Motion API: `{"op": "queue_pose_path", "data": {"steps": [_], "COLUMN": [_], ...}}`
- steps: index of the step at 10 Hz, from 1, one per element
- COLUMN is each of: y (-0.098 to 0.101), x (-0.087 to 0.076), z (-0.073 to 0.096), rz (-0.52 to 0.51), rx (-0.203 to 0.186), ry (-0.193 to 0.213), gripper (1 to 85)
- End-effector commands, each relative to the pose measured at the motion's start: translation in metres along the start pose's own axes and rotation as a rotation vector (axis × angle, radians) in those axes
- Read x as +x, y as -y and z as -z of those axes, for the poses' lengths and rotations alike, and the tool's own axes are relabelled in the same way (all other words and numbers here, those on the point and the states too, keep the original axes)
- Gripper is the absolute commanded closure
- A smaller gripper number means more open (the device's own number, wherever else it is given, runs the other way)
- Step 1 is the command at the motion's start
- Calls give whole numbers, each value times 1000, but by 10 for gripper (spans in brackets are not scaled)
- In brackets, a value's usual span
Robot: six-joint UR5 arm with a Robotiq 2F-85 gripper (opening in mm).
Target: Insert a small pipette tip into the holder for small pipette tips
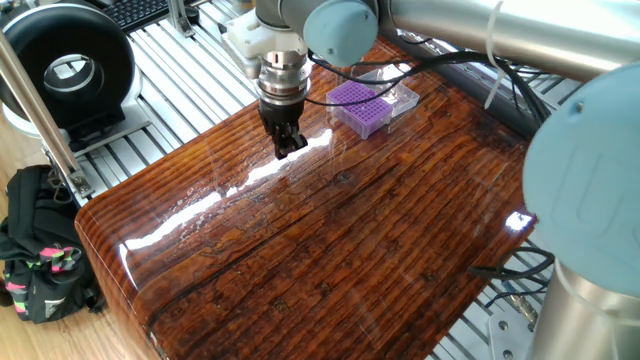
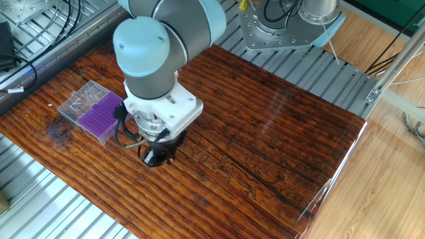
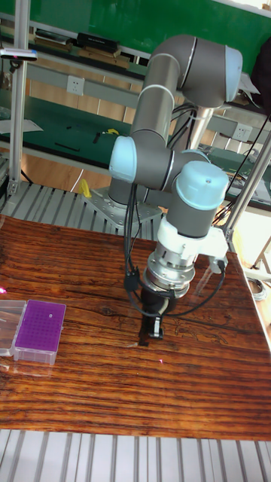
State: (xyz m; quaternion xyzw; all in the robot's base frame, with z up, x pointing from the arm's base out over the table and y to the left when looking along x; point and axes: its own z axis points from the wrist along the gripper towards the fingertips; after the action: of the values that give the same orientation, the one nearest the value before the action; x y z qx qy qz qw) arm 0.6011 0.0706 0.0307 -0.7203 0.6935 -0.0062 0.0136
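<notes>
Gripper [image 3: 153, 328] points straight down, tips just above the wooden table [image 3: 188, 392]. Fingers look close together; can't tell if a tip is pinched between them, too small to resolve. Holder for small pipette tips [image 3: 39, 329] sits in its clear box [image 2: 78, 101], well apart from the gripper, off to one side, not under it.
</notes>
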Motion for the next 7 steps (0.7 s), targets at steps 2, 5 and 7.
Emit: {"op": "queue_pose_path", "data": {"steps": [2,5,7], "y": [-15,-18,-13], "x": [-7,0,-10], "z": [-9,2,-5], "rz": [205,205,195], "rx": [-55,-47,-14], "ry": [44,-38,-25], "gripper": [583,573,613]}}
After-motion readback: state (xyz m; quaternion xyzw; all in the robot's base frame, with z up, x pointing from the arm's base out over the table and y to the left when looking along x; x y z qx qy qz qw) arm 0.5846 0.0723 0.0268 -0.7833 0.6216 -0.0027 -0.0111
